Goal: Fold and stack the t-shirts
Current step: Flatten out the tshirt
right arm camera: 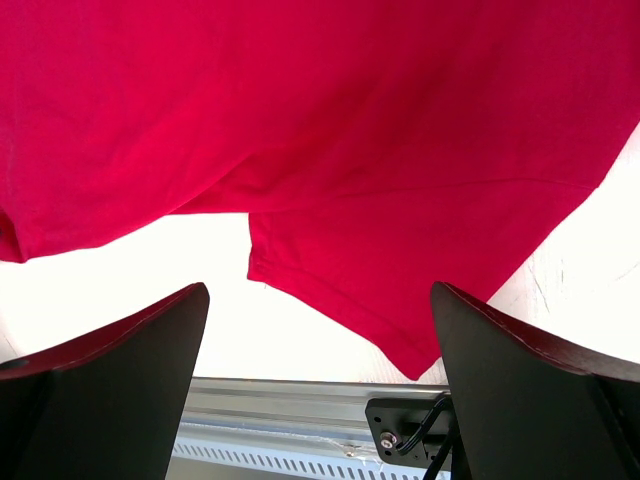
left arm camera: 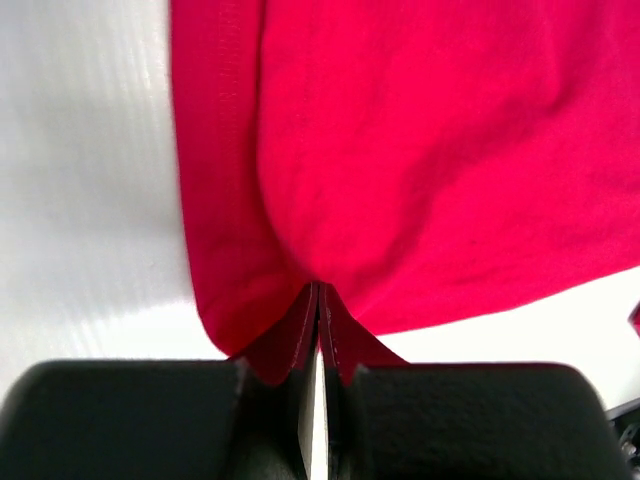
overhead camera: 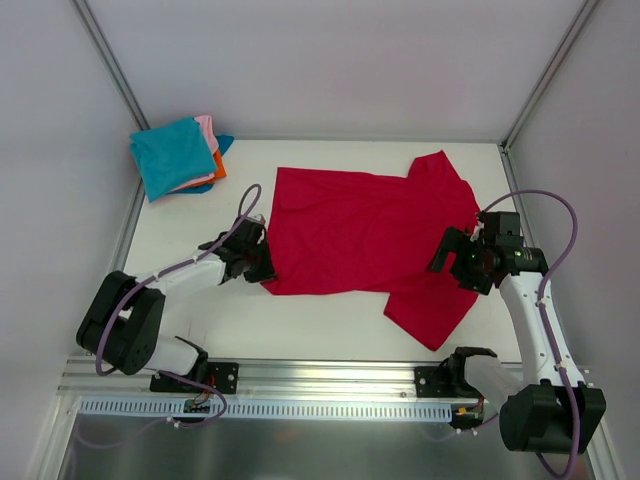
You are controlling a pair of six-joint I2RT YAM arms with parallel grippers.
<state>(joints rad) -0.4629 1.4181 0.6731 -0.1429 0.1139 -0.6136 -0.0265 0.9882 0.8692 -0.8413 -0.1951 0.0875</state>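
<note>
- Lying flat in the middle of the top view, the red shirt is spread on the white table, with one sleeve toward the upper right and the other sleeve toward the lower right of the frame.
- The left gripper is at the lower left corner of the red shirt, and its jaws are pressed together on the cloth there.
- In the left wrist view, a fold of red cloth is pinched between the two closed fingers at the bottom centre of the frame.
- The right gripper is over the right side of the red shirt, near the lower sleeve, and its jaws stand wide apart with nothing between them.
- In the right wrist view, the two dark fingers are at the lower left and lower right, and the sleeve edge shows between them, above the table.
- The other shirts are in a folded pile at the upper left of the top view, teal on top, with pink, orange and blue edges showing at its right side.
- This pile is well apart from the red shirt.
</note>
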